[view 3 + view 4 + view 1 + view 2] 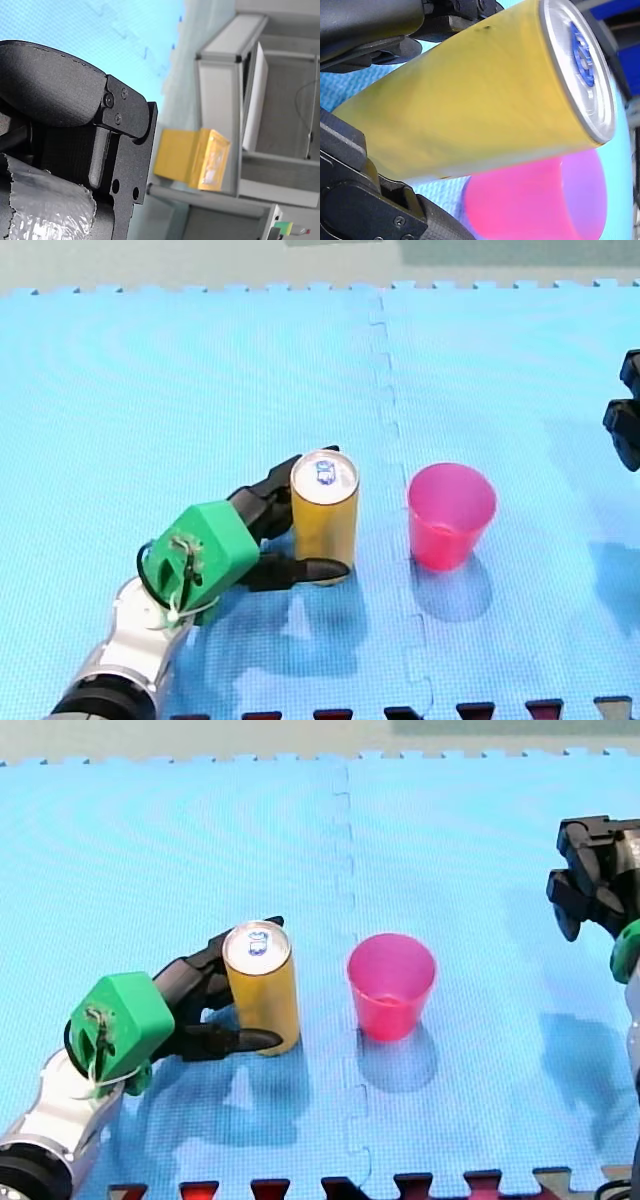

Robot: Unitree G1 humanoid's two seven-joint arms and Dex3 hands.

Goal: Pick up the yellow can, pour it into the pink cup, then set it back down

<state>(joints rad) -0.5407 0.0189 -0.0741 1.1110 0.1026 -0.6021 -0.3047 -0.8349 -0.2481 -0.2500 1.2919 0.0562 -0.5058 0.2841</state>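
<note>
At the lower left the left hand [262,525] is closed around the one yellow can [325,525], which stands upright on the blue foam mat [150,390] at the centre. I judge the pick-up step is in hand. Next, the can must be lifted and tipped over the one pink cup [450,520], just right of it. At the right edge the right hand [590,870] carries nothing; spread or curled, I cannot tell.

- left hand [272,530]: black matte fingers
- green housing [205,550] just behind that hand, black cable loop [148,570] on it
- silver forearm [130,640] behind the housing
- right hand [590,870]: black, green wrist piece [627,952] behind it
- first wrist view: black plate [125,150], two screws [111,109], silver tape [45,205]
</note>
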